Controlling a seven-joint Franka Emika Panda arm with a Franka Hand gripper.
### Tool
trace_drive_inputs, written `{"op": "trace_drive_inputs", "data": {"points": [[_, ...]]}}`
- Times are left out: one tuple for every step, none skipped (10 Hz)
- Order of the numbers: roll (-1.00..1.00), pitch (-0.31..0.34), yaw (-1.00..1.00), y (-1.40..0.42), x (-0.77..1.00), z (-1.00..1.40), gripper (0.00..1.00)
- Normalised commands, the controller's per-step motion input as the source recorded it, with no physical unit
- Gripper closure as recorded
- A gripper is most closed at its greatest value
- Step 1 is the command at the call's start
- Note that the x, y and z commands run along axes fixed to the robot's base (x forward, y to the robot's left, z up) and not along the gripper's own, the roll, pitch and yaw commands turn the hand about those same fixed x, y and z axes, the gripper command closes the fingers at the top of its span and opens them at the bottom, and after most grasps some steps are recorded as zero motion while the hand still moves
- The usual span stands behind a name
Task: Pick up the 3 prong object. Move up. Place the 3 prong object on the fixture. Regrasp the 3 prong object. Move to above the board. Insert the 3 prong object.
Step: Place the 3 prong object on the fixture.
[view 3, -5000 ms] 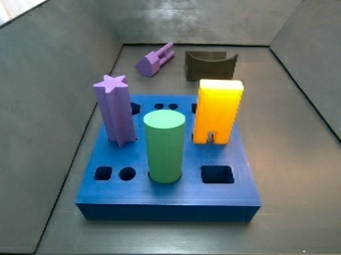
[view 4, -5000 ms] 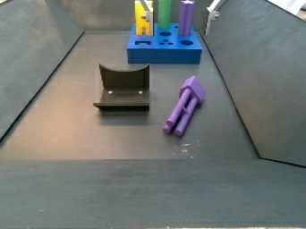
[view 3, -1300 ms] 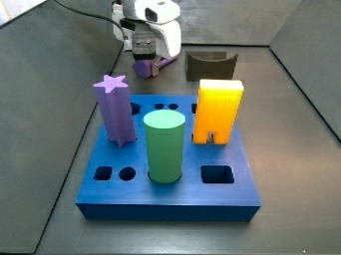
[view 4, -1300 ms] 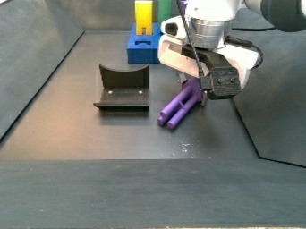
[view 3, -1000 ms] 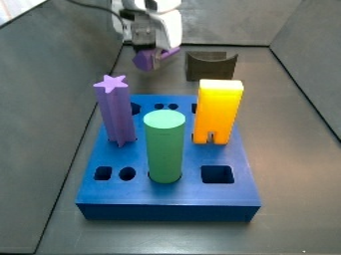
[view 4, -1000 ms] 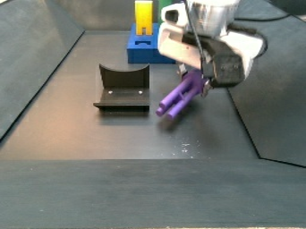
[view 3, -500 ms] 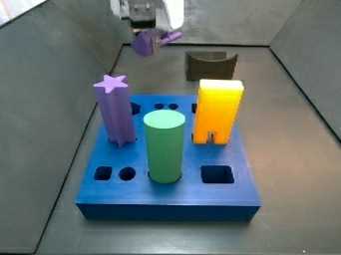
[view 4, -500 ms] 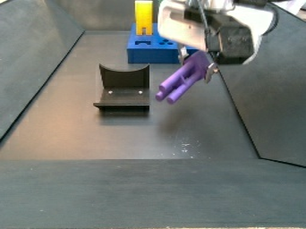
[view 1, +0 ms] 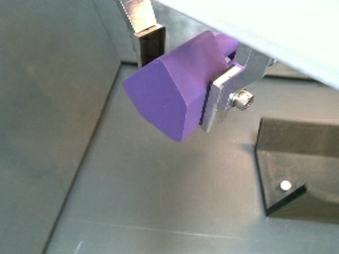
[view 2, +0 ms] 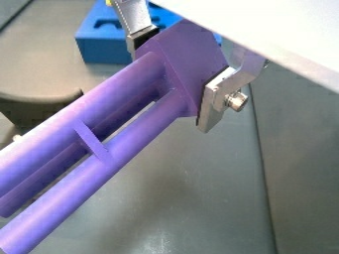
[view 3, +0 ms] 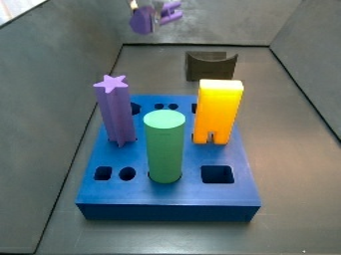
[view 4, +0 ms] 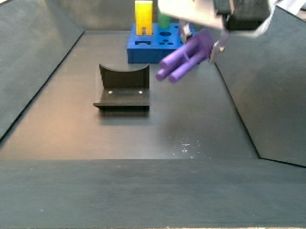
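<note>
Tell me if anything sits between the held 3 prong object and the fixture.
Nothing visible does. The gripper holds the 3 prong object clear above the floor, and only bare floor lies between it and the fixture.

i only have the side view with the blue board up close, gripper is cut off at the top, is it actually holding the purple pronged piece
Observer: Yes. In a wrist view the silver fingers of the gripper clamp the light-purple 3 prong object at its block end.
Operator: is it clear of the floor
Observer: Yes. In a side view the 3 prong object hangs in the air, tilted, prongs pointing down toward the dark fixture.
Operator: anything sitting on the fixture
Observer: No. In that side view the fixture's curved notch is bare.
Operator: board behind it?
Observer: Yes, the blue board lies beyond the piece.
</note>
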Motion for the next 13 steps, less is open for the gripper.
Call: {"op": "trace_drive_inputs", "data": {"points": [[-0.01, 0.043, 0.0, 0.0, -0.02, 0.84, 1.0], [-0.01, 0.046, -0.01, 0.0, -0.01, 0.74, 1.0], [-0.01, 0.057, -0.01, 0.0, 0.0, 0.52, 1.0], [-0.01, 0.07, -0.01, 0.0, 0.0, 0.35, 1.0], [-0.02, 0.013, 1.0, 0.04, 1.0, 0.14, 1.0], [-0.02, 0.025, 1.0, 0.04, 1.0, 0.09, 1.0], [-0.02, 0.032, 1.0, 0.04, 1.0, 0.08, 1.0], [-0.03, 0.04, 1.0, 0.03, 1.0, 0.08, 1.0], [-0.04, 0.064, 1.0, 0.03, 1.0, 0.07, 1.0], [-0.04, 0.084, 1.0, 0.03, 1.0, 0.07, 1.0], [-0.06, 0.121, 1.0, 0.02, 1.0, 0.06, 1.0], [-0.07, 0.157, 1.0, 0.02, 1.0, 0.06, 1.0], [-0.08, 0.166, 0.71, 0.01, 1.0, 0.05, 1.0]]}}
